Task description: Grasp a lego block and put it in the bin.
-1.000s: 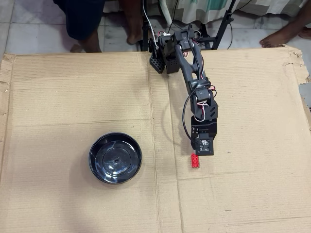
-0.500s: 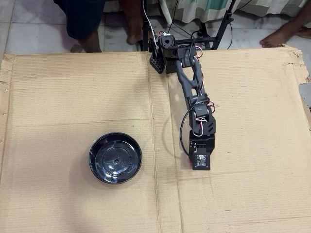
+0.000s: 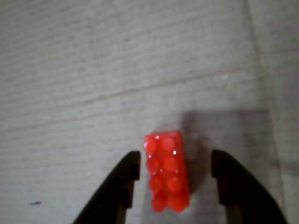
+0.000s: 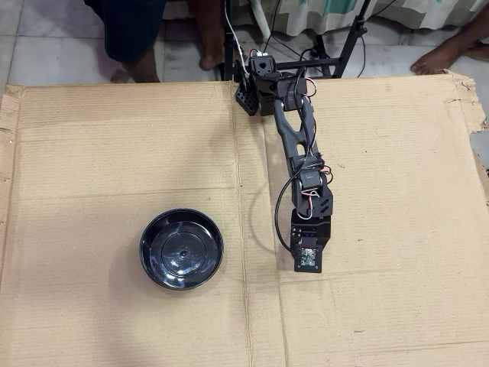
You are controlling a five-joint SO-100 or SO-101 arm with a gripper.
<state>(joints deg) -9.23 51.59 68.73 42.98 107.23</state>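
Note:
In the wrist view the red lego block (image 3: pixel 167 171) lies studs-up on the cardboard, lengthwise between my two black fingers. My gripper (image 3: pixel 175 168) is open: the left finger (image 3: pixel 126 179) and right finger (image 3: pixel 229 179) each stand a small gap away from the block's sides. In the overhead view the arm reaches down the sheet and its wrist (image 4: pixel 308 248) hides the gripper and the block. The bin (image 4: pixel 181 249), a glossy black round bowl, sits empty on the cardboard to the left of the arm's end.
A large cardboard sheet (image 4: pixel 114 153) covers the work surface, with a fold seam (image 4: pixel 248 229) running between bin and arm. The arm's base (image 4: pixel 263 84) stands at the far edge. People's legs and stand poles are beyond that edge.

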